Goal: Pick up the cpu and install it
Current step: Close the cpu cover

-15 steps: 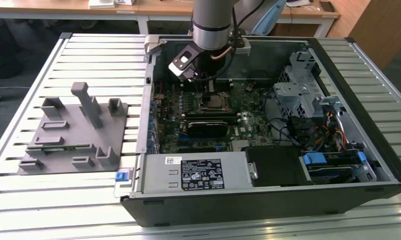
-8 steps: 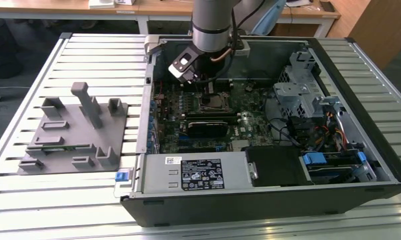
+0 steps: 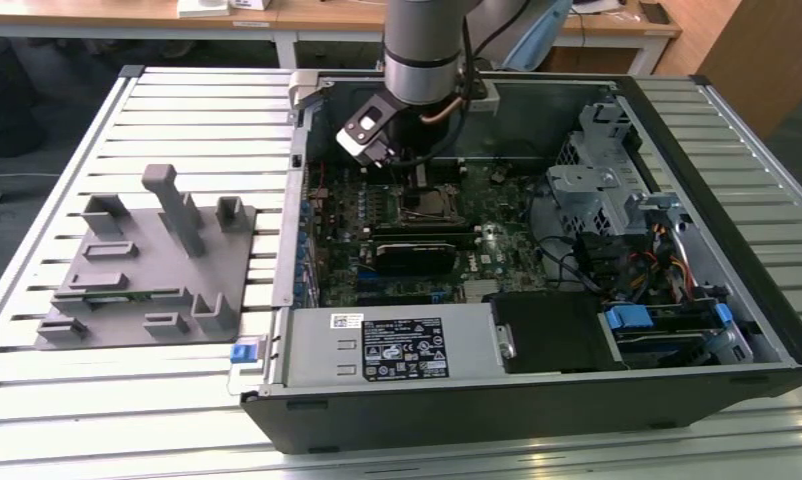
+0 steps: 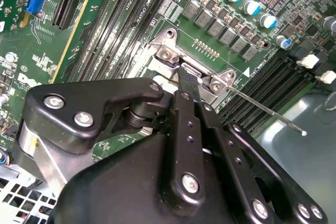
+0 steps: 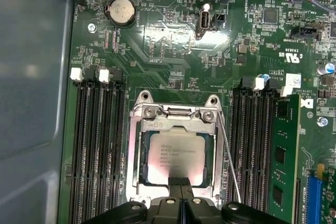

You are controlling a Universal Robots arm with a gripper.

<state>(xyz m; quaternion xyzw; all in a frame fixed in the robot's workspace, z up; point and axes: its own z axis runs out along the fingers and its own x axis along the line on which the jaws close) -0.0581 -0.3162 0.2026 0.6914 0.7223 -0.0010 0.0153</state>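
While the cpu (image 5: pixel 176 155) is lying flat inside the socket frame (image 5: pixel 173 114), at the tip of the pincer (image 5: pixel 178 181), the pincer is standing closed, gripping nothing, apparently pressing the chip's edge to seat it. Around the pincer, the computer case (image 3: pixel 508 425) is enclosing the motherboard (image 5: pixel 173 51).

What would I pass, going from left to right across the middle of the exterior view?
Grey plastic tray with upright posts → computer case's left wall → silver cpu socket frame on the green motherboard → metal drive cage → case's right wall.
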